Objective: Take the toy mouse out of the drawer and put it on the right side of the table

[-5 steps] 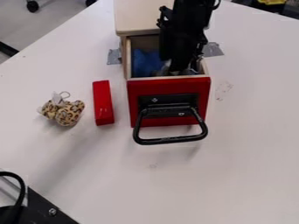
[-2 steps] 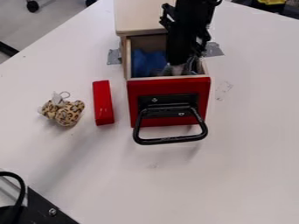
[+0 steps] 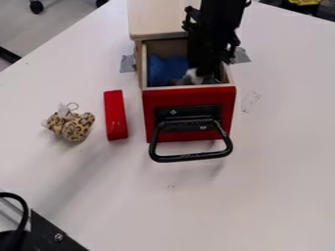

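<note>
One gripper [image 3: 208, 77] hangs in the open drawer [image 3: 188, 100] by the grey-white mouse [image 3: 192, 76] — spread or pinching, I can't tell.

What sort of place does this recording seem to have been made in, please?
Probably a robotics lab or workshop: a black robot arm reaches over a wooden drawer set on a white table, with grey tape beside it and castor wheels on the floor beyond.
</note>
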Action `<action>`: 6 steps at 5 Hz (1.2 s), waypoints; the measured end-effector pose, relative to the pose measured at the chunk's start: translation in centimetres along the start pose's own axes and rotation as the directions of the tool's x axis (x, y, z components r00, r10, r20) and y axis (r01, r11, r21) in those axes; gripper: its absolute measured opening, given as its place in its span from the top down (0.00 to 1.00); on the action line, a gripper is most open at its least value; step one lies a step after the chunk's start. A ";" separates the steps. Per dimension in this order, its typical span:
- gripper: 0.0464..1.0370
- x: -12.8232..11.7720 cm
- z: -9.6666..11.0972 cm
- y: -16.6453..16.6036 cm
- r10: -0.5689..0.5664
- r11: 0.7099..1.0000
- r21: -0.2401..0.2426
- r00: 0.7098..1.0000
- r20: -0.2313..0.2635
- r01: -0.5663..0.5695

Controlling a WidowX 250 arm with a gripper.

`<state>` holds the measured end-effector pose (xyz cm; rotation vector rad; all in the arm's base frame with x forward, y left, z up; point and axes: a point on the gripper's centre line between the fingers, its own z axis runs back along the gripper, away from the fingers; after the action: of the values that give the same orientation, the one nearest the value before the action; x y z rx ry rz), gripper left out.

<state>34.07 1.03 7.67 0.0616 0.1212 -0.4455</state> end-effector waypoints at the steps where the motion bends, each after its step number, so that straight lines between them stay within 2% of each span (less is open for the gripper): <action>1: 0.25 0.1 -1.1 0.2 -0.006 1.000 -0.002 1.000 -0.031 0.006; 2: 0.04 0.1 -1.7 0.4 -0.001 1.000 0.002 0.998 -0.056 0.001; 3: 0.07 0.0 -2.2 0.5 -0.008 1.000 -0.004 0.997 -0.072 0.008; 4: 0.33 0.0 -2.4 0.4 -0.013 1.000 0.001 0.998 -0.065 0.013; 5: 0.56 -0.2 -0.1 0.3 -0.025 1.000 0.019 1.000 -0.004 0.025; 6: 0.65 -0.6 2.7 -0.2 -0.053 0.998 0.041 0.997 0.062 0.051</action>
<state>33.79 0.89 10.45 0.0837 0.0520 -0.5016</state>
